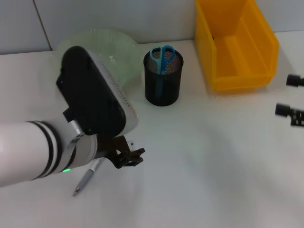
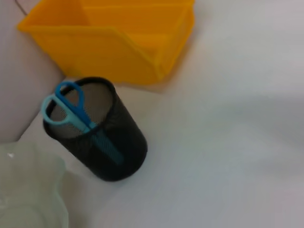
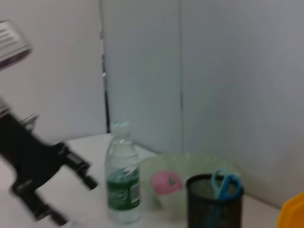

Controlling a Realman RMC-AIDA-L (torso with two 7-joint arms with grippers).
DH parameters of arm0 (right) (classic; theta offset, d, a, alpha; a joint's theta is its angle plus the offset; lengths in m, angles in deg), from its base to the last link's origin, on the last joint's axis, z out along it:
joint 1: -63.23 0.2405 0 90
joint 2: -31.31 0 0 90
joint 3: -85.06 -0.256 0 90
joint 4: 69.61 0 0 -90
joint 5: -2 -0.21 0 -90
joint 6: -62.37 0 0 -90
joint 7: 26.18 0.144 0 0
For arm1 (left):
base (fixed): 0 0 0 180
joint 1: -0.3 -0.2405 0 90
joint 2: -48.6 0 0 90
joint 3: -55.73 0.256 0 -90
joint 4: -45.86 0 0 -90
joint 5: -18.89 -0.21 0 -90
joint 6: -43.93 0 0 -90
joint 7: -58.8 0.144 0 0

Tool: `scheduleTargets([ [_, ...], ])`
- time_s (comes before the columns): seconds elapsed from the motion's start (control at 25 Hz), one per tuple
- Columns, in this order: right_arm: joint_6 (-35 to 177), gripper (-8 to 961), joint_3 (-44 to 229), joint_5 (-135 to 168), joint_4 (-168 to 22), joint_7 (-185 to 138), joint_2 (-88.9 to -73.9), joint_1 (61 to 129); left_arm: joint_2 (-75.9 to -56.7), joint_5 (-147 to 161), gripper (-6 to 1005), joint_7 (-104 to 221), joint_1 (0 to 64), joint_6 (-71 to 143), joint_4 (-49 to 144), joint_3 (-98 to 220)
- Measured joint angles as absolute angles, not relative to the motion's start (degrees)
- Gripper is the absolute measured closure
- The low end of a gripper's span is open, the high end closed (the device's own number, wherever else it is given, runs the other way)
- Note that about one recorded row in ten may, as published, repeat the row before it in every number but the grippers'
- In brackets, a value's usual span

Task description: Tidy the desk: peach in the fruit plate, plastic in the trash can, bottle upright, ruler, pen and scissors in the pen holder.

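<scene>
Near the desk's front-left corner: pen (image 1: 88, 177), long axis running front-left to back-right, directly beneath left gripper (image 1: 127, 156), not held; nearer arm: left.

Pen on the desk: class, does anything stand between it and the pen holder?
The left gripper and a ruler's end do. The pen lies under the left tool; a ruler lies by the pen, towards the pen holder, which holds scissors.

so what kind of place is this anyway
Probably a desk set up for a tidying trial: a white tabletop against a plain wall, with a mesh pen holder holding scissors, a yellow bin and a pen.
</scene>
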State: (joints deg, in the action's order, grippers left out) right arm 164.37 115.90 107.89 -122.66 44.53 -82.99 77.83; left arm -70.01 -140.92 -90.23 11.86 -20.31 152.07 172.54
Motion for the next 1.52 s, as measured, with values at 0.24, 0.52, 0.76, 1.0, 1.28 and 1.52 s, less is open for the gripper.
scheduleTargets([
  [0.24,168.08,141,115.67,111.39,-122.57,42.33,-83.22,76.54,-70.14,-139.6,174,-87.82,19.12,-24.56,144.21,170.45],
  [0.52,175.9,142,111.06,119.28,-123.07,42.38,-81.83,77.06,-70.15,-138.22,175,-84.49,22.78,-26.52,141.41,170.1],
  [0.76,179.13,142,107.86,120.4,-122.99,42.53,-81.52,77.03,-70.21,-137.65,175,-80.63,25.04,-26.99,139.64,168.68],
  [1.0,178.71,142,107.55,120.8,-122.24,42.57,-81.39,77.39,-70.38,-134.81,175,-77.12,28.69,-27.6,134.86,166.09],
  [1.28,178.5,142,107.98,121.29,-121.71,42.69,-81.3,77.59,-70.48,-134.28,175,-73.66,30.92,-27.75,131.76,165.61],
  [1.52,178.41,142,108.05,122.38,-121.64,44.23,-81.35,78.69,-70.55,-133.44,174,-71.2,33.67,-27.8,126.89,165.25],
])
